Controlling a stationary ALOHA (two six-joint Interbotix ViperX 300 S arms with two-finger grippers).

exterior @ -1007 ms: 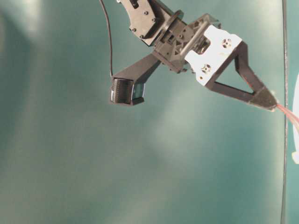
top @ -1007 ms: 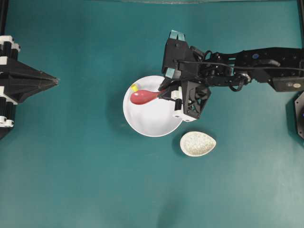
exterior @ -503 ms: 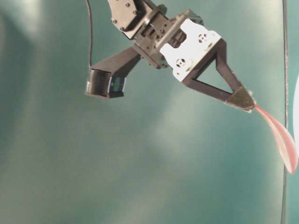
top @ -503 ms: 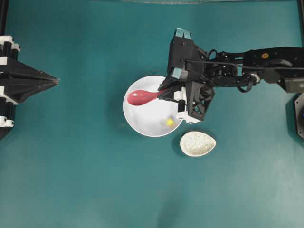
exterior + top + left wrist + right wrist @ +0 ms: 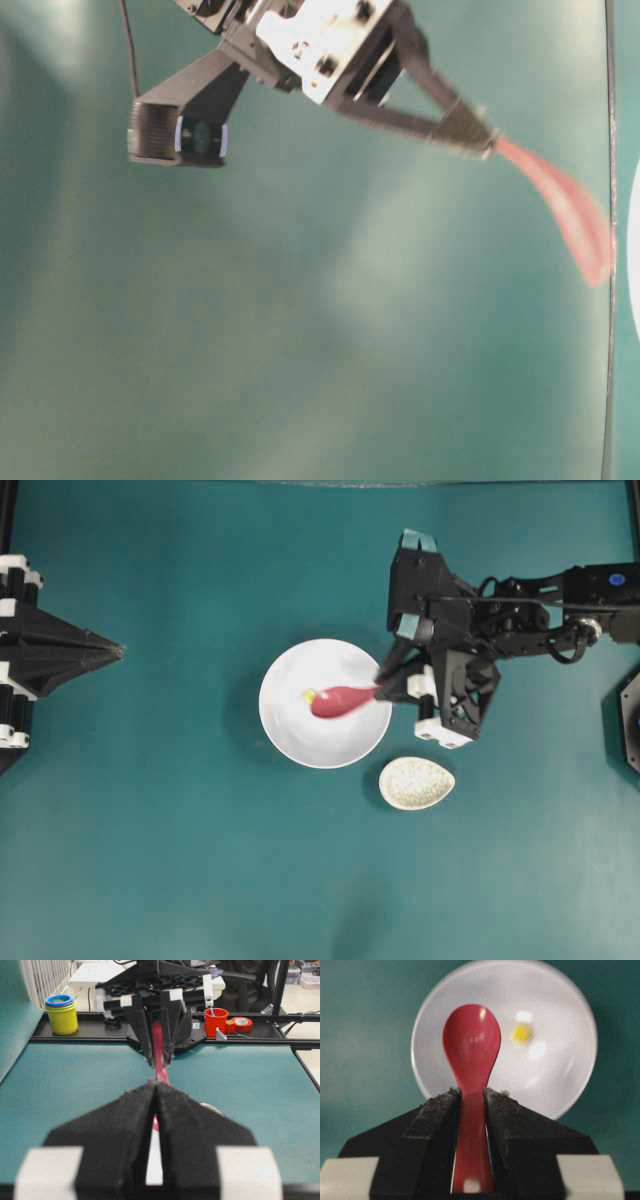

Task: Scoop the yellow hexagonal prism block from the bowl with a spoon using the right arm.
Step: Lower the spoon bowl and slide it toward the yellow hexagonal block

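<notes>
The white bowl (image 5: pixel 290 730) sits mid-table. The tiny yellow block (image 5: pixel 309 695) lies loose inside it, just left of the spoon's head. My right gripper (image 5: pixel 383 686) is shut on the handle of the pinkish-red spoon (image 5: pixel 338 700), whose empty head hangs over the bowl's middle. In the right wrist view my right gripper (image 5: pixel 471 1094) clamps the spoon (image 5: pixel 471 1042), with the block (image 5: pixel 521 1033) beside the head on the bowl (image 5: pixel 560 1075). The table-level view shows the right gripper (image 5: pixel 482 142) and blurred spoon (image 5: pixel 562 207). My left gripper (image 5: pixel 118 651) is shut and empty at the far left, and also shows in its own wrist view (image 5: pixel 155 1085).
A small speckled beige dish (image 5: pixel 416 783) lies just below and right of the bowl, under the right arm's wrist. Beyond the table's far edge stand a yellow cup (image 5: pixel 62 1013), a red cup (image 5: pixel 216 1020) and a roll of tape (image 5: pixel 242 1024).
The right gripper has drawn back to the right, taking the spoon's head from the bowl's left rim to its middle. The block slid from the left rim to the lower right, then towards the middle.
</notes>
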